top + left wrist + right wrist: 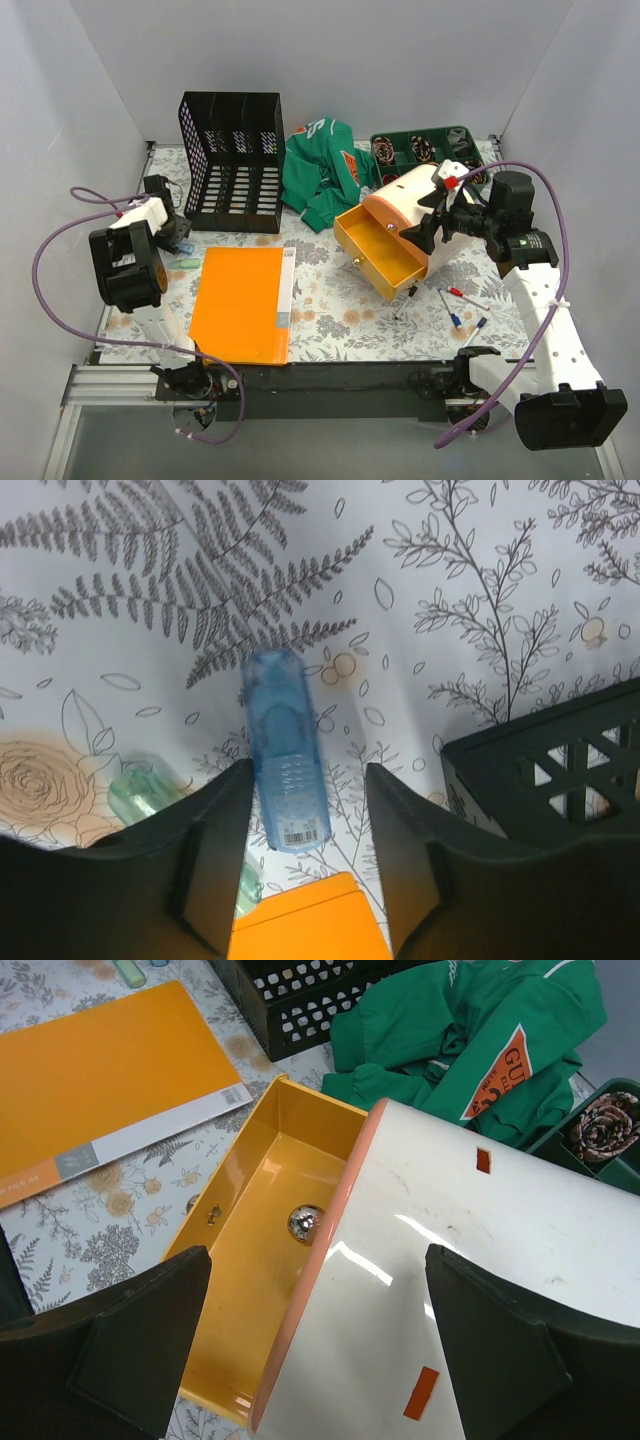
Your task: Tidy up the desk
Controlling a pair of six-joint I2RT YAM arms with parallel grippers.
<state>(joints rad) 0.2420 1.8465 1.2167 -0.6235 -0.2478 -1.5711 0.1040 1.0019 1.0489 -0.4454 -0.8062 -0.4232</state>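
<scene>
Table [330, 300], floral cover, fills the floor of the booth; everything sits on it.

Far left: left fingers [215, 860] low over the table, parted, holding nothing. They straddle the near end of a blue tube [283, 750] with a gap on one side only. A pale green cap [135, 795] lies just nearer than them; black rack [232, 160] stands just right. Orange folder [240, 303] lies flat, nearer.

Risk here: the tube is round and only its end lies between the fingers. A squeeze there could tip it or pop it out, and an off-centre close could roll it into the cap.

Middle: green shirt [320, 170], crumpled, far side.

Right of middle: white box [480, 1260] with its orange drawer [260, 1260] pulled well out. Something shiny and round [305, 1222] sits on the box's front above the drawer.

Right fingers [140, 1350] are spread wide over the box. I cannot tell if they touch it.

Risk here: the box top looks slick. If lifted or tilted, the drawer could slide free and spill onto the pens [455, 300] nearby. Green tray [430, 150] is behind it.
</scene>
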